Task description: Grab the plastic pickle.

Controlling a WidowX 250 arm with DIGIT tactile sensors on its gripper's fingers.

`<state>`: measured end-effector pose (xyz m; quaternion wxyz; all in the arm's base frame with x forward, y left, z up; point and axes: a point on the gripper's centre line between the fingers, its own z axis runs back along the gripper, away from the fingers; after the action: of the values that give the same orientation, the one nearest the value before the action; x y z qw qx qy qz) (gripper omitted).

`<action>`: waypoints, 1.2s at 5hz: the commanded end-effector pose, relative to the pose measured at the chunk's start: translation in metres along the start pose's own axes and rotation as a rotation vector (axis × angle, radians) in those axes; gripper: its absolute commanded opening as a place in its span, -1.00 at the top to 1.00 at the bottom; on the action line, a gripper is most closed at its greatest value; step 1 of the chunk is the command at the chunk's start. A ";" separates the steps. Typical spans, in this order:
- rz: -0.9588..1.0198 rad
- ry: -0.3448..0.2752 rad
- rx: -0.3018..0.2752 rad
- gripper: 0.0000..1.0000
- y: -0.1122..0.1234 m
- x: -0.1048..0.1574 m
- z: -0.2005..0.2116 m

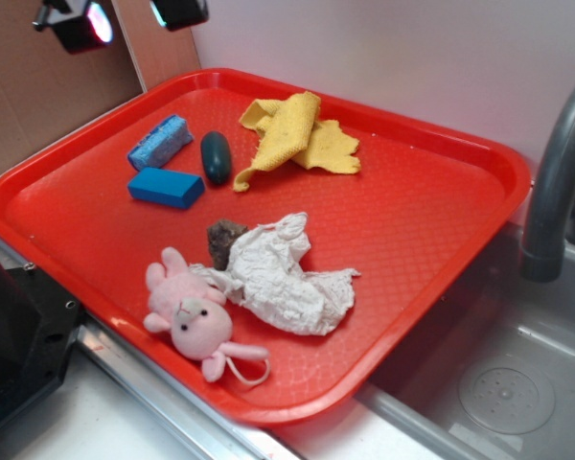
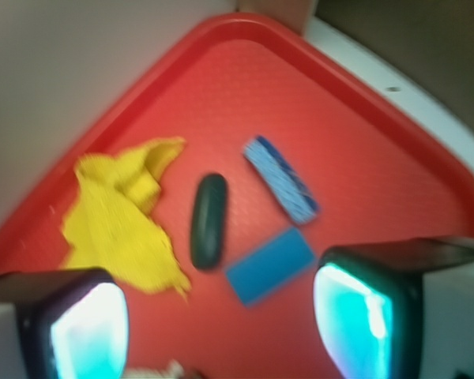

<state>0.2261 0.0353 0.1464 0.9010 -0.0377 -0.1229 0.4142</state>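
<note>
1. The plastic pickle (image 1: 216,157) lies on the red tray (image 1: 431,206) toward its far left part, a dark teal-green oval resting flat on the textured surface.
2. In the exterior view the gripper (image 1: 129,14) hangs above the far left corner of the tray, at the top edge of the frame; only its two finger ends show, with a clear gap between them.
3. The wrist view shows the pickle (image 2: 208,220) ahead of the gripper (image 2: 221,328), roughly on the line midway between the two fingers (image 2: 87,328) and beyond their tips.
4. The jaws stand spread wide, nothing between them, and they are well apart from the pickle, touching nothing.
5. A yellow cloth (image 1: 297,134) lies crumpled just beside the pickle on its right in the exterior view; one corner reaches close to the pickle's near end.
6. On the pickle's other side sit two blue pieces: a speckled blue block (image 1: 160,142) farther back and a plain blue block (image 1: 166,187) nearer the front, both close to the pickle but not touching it.
7. Nearer the tray's front lie a brown lump (image 1: 225,240), a crumpled white paper (image 1: 283,278) and a pink plush toy (image 1: 194,316), all well apart from the pickle.
8. A grey sink (image 1: 508,383) with a dark faucet (image 1: 556,182) sits to the right of the tray.
</note>
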 end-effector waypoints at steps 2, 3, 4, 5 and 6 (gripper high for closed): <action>0.080 0.083 0.025 -1.00 -0.003 0.013 -0.063; 0.067 0.127 0.053 -1.00 -0.005 0.007 -0.090; 0.058 0.171 0.091 -1.00 -0.006 -0.004 -0.113; 0.090 0.151 0.111 1.00 0.014 -0.018 -0.114; 0.042 0.134 0.114 1.00 0.020 -0.020 -0.100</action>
<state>0.2211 0.0300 0.0360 0.9021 -0.0094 -0.0188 0.4310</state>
